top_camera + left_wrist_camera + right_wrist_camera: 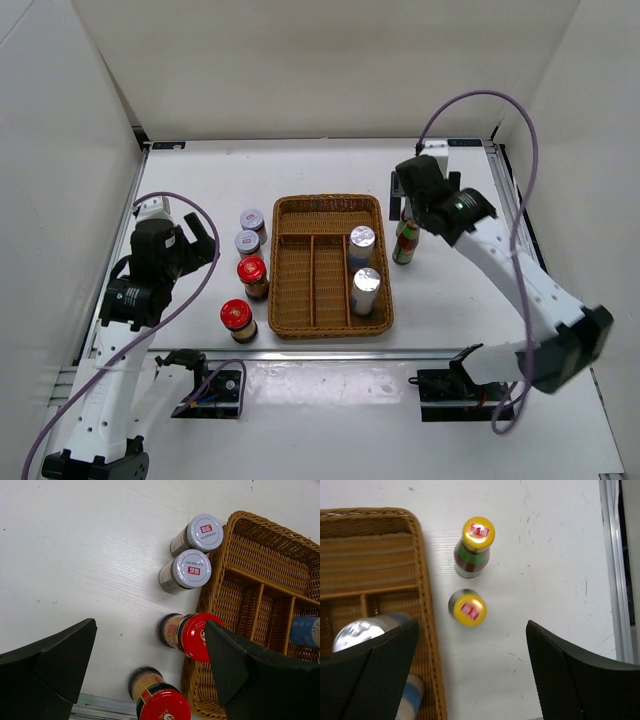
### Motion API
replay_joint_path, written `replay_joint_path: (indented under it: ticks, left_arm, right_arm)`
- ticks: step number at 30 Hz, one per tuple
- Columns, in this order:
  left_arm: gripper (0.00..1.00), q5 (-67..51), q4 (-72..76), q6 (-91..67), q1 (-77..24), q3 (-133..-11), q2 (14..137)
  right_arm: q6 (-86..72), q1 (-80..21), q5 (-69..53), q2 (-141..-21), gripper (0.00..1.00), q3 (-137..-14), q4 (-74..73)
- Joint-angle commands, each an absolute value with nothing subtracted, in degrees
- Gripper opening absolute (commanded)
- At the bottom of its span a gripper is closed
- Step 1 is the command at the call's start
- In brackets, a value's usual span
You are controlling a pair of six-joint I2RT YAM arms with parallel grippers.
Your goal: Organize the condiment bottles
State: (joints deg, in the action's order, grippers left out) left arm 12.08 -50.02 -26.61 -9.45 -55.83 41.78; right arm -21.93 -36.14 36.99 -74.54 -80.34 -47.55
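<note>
Right gripper (471, 625), left gripper (150, 625) both spread wide, empty.
Centre right jaws over dark green yellow-capped bottle (468, 607) beside brown wicker divided tray (427, 580); drop straight.

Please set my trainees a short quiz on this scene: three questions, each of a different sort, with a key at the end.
1. True or false: both red-lidded jars stand on the table, outside the wicker tray.
2. Which long compartment of the tray, as the top view shows it, holds the two silver-topped cylinders? A left; B middle; C right.
3. How many yellow-capped bottles stand beside the tray, and on which side of it in the top view?
Key: 1 true. 2 C. 3 two, on its right.
</note>
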Motion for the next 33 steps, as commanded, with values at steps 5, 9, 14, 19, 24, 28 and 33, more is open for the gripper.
replay_joint_path:
  ticks: [5,9,14,19,24,28,33]
  left_arm:
    - [1.00,13.2,-50.0,-26.9,-9.2,-55.7,41.2]
    - [1.00,13.2,-50.0,-26.9,-9.2,-55.7,41.2]
    - [1.00,13.2,-50.0,-26.9,-9.2,-55.7,41.2]
    - [1.00,13.2,-50.0,-26.9,-9.2,-55.7,41.2]
    - [1.00,13.2,-50.0,-26.9,-9.2,-55.7,41.2]
    - [1.00,13.7,-50.0,-26.9,-9.2,-55.7,41.2]
    - [1.00,13.7,-50.0,-26.9,-9.2,-55.2,41.2]
  right_arm:
    - [-18.0,-28.0,30.8,-86.5,0.86,-87.0,-41.6]
    - [-18.5,-23.9,28.0,-90.8,0.85,-90.1,-40.9]
    - [-19.9,-21.9,22.7,-94.5,0.78,-91.8,-39.8]
    - [-21.0,-21.9,23.4,-97.2,0.73,-91.8,-39.8]
    - [-23.2,-21.9,25.0,-99.1,0.62,-91.8,-41.1]
    - [-24.4,-21.4,27.4,-101.0,0.53,-92.3,-42.4]
    - [-25.7,-21.4,31.5,-101.0,0.36,-92.3,-43.8]
